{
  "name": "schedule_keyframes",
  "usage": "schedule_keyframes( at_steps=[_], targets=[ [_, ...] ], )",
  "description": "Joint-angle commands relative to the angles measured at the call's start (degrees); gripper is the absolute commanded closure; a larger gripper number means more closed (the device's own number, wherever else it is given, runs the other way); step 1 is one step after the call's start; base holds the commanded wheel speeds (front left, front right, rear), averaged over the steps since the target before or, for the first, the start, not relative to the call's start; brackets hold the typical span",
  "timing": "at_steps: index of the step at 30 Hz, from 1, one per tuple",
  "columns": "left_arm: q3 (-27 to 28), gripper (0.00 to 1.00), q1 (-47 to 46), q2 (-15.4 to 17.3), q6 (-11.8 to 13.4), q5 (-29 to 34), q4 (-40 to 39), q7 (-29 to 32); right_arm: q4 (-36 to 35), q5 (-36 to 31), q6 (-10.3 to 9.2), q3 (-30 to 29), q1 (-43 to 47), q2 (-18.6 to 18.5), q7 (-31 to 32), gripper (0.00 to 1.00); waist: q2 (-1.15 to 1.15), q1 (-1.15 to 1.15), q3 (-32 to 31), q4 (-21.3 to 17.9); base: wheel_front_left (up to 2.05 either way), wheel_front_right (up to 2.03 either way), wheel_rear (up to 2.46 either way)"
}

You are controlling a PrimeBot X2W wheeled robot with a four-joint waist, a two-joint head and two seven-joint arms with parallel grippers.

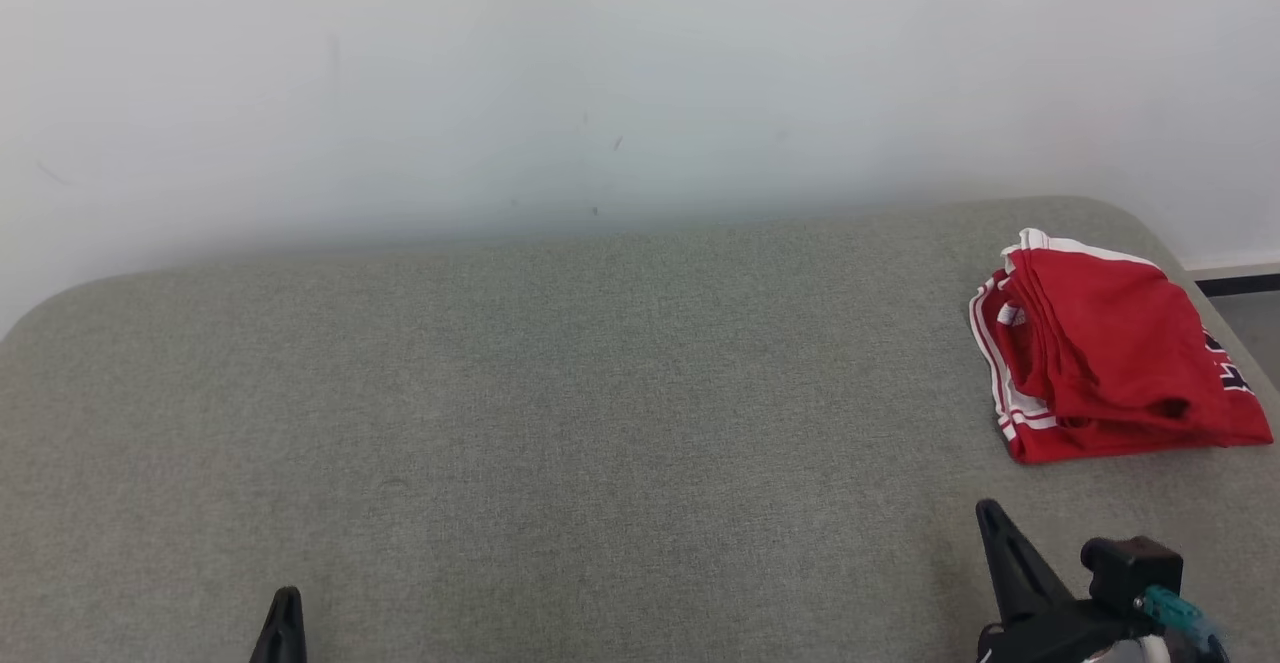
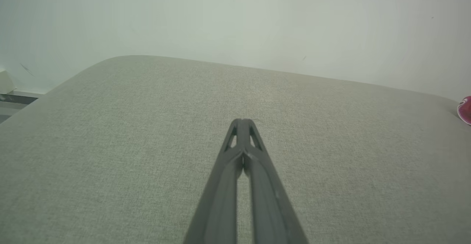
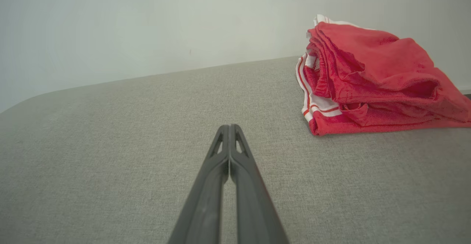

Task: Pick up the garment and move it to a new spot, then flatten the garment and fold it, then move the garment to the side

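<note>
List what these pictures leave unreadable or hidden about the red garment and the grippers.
- Head view: dark lettering on the garment wraps round its right fold, too small to read.
- Head view: the bottom edge cuts off the left gripper below its tip.
- Left wrist view: the right edge leaves just a sliver of garment.
- Right wrist view: folds hide the inner layers, so the garment's type is unclear.

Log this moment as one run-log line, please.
garment: red, folded, at right edge of grey surface | left gripper: shut, empty | right gripper: shut, empty, short of garment | task: looks done
</note>
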Motion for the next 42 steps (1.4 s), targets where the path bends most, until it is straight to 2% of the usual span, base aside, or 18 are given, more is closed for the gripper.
schedule_keyframes(
  at_steps=[1,16,42],
  targets=[
    [-0.01,1.0,0.2,-0.09,0.0,-0.09,0.51,0.05,0.47,0.04,0.0,0.08,0.59,0.21,0.01,1.0,0.0,0.0,0.0,0.0,0.0,0.0,0.0],
    [0.04,1.0,-1.77,0.07,-0.37,-17.6,-0.02,4.7,-3.01,14.44,-0.02,-3.91,1.23,2.43,4.07,1.0,0.0,0.0,0.46,0.36,0.0,0.0,0.0],
    [-0.17,1.0,-3.95,0.29,-0.84,-39.4,-0.96,10.22,-7.34,32.37,-0.04,-8.7,2.18,5.21,9.0,1.0,0.0,0.0,1.18,0.91,0.0,0.0,0.0]
  ],
)
